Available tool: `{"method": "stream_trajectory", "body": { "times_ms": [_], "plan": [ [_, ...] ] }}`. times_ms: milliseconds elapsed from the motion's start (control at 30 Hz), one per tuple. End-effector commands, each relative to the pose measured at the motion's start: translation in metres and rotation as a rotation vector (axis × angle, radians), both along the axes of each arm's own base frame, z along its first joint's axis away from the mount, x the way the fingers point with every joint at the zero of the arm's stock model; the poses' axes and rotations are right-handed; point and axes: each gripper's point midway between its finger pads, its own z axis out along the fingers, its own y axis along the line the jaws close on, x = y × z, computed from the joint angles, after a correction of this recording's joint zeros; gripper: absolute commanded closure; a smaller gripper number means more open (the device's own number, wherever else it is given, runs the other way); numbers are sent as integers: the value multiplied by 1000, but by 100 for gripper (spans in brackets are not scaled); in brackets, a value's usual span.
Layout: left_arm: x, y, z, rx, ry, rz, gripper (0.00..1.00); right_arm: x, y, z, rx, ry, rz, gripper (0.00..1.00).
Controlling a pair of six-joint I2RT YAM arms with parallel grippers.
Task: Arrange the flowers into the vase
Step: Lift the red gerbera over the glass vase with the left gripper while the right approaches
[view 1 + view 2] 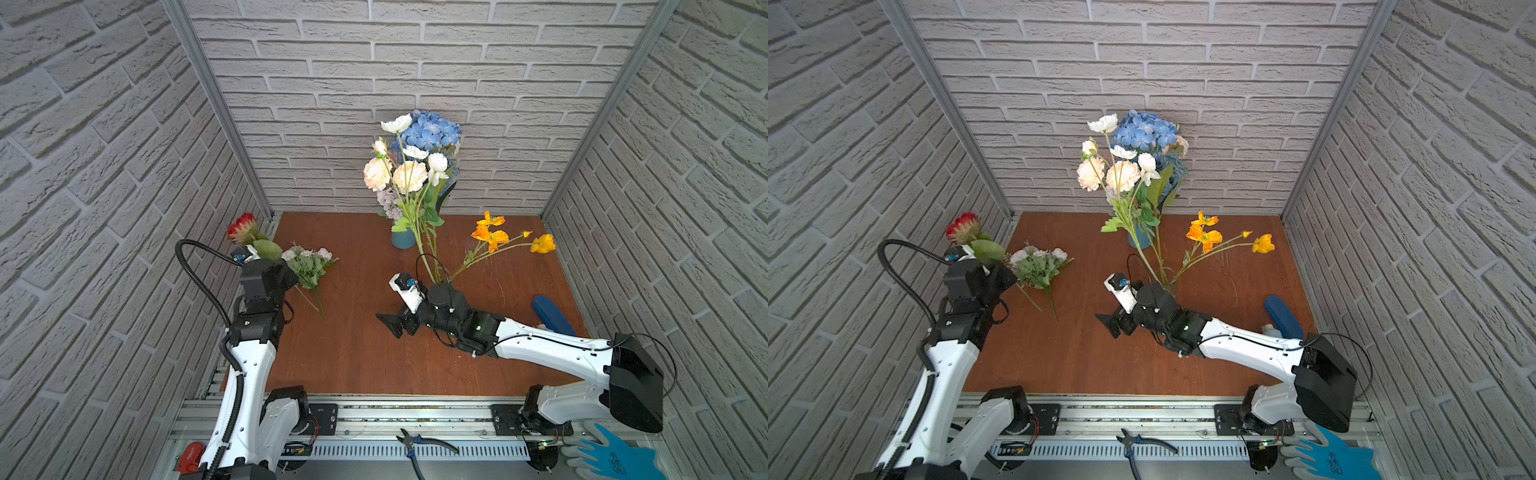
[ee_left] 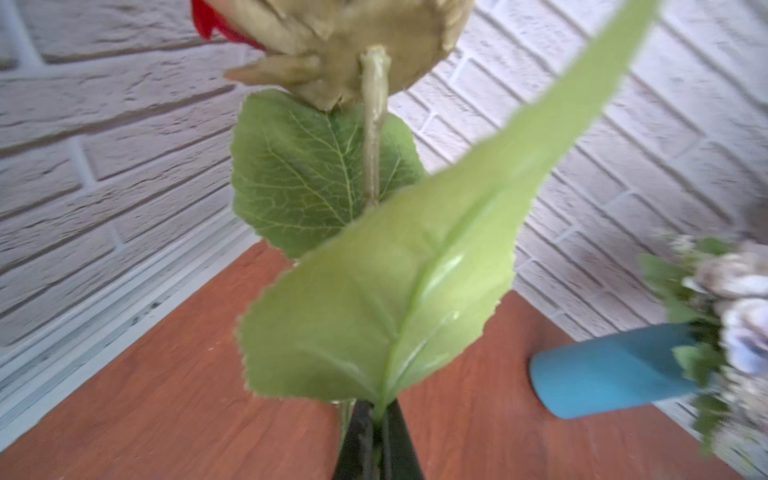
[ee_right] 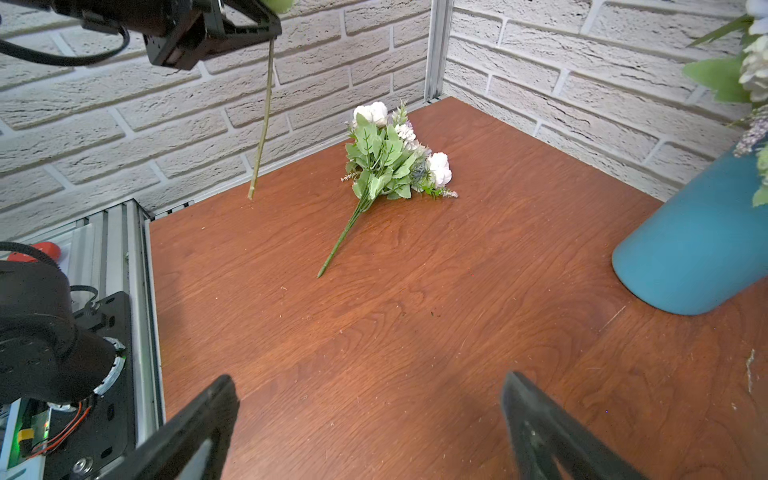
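My left gripper is shut on the green stem of a red flower, held upright off the table at the left; its stem hangs free below the jaws. A white and lilac bunch lies flat on the table beside it. The blue vase stands at the back with a blue hydrangea in it. Peach and white blooms and orange poppies rise from behind my right wrist, their stem ends hidden. My right gripper stands open and empty, well above the table's middle.
A blue-handled object lies at the table's right edge. Pliers, a blue glove and a red item rest on the front rail. Brick walls close in three sides.
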Motion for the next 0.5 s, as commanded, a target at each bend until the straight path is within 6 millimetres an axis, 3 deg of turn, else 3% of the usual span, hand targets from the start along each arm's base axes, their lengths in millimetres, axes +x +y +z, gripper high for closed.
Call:
{"method": "stream_trajectory", "body": {
  "times_ms": [0, 233, 367, 467],
  "plan": [
    [6, -44, 60, 3, -214, -181, 100, -9, -13, -15, -39, 39, -11, 0],
    [-16, -135, 127, 180, -429, -458, 100, -15, -42, -46, -75, 152, -128, 0],
    [-31, -180, 143, 285, -477, -571, 100, -21, -66, -55, -109, 189, -200, 1],
    [-45, -212, 155, 309, -549, -659, 100, -25, -89, -48, -129, 166, -253, 1]
  ]
}}
